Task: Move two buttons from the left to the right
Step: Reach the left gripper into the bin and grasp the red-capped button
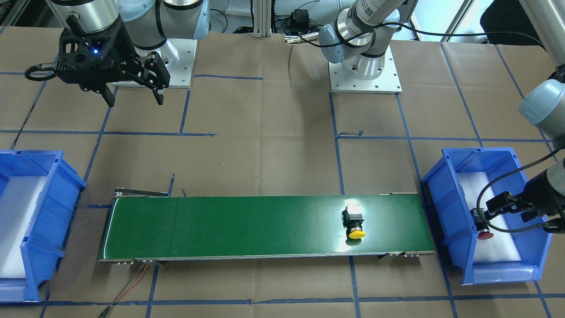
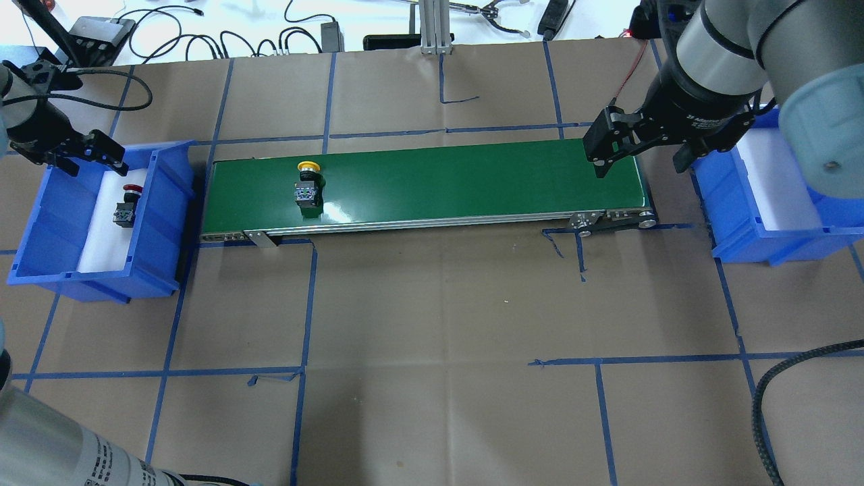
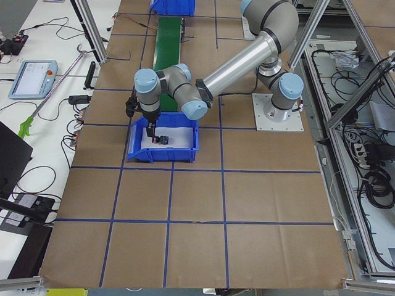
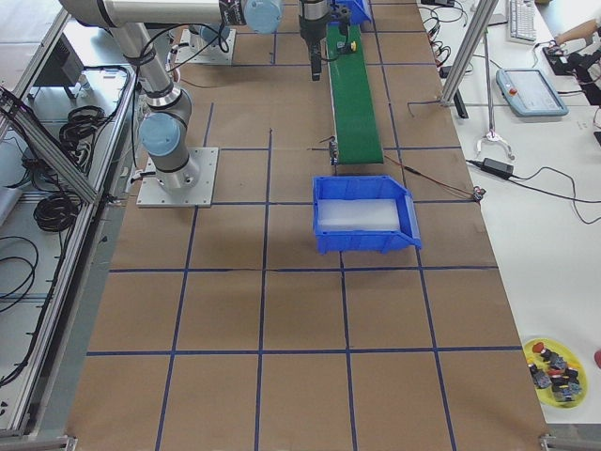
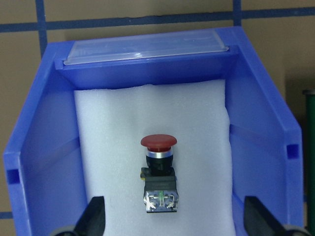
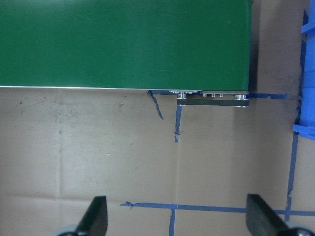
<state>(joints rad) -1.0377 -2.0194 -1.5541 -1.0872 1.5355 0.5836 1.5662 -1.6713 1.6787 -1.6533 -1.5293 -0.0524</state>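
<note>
Yellow-capped button (image 2: 308,183) lies on its side on the green belt (image 2: 472,182), toward the belt's left end, cap pointing away from the robot. Right gripper (image 2: 640,164) hangs by the belt's right end, fingers spread, nothing between them. Off the belt's left end sits a blue bin (image 2: 169,202), with the red-capped button (image 5: 158,172) on its white foam (image 5: 108,147). Left gripper (image 5: 175,216) hangs above it, spread wide, a fingertip either side of the terminal block, not touching.

Yellow button (image 2: 308,183) lies on belt (image 2: 472,185); red button (image 2: 126,206) in bin (image 2: 164,219).
</note>
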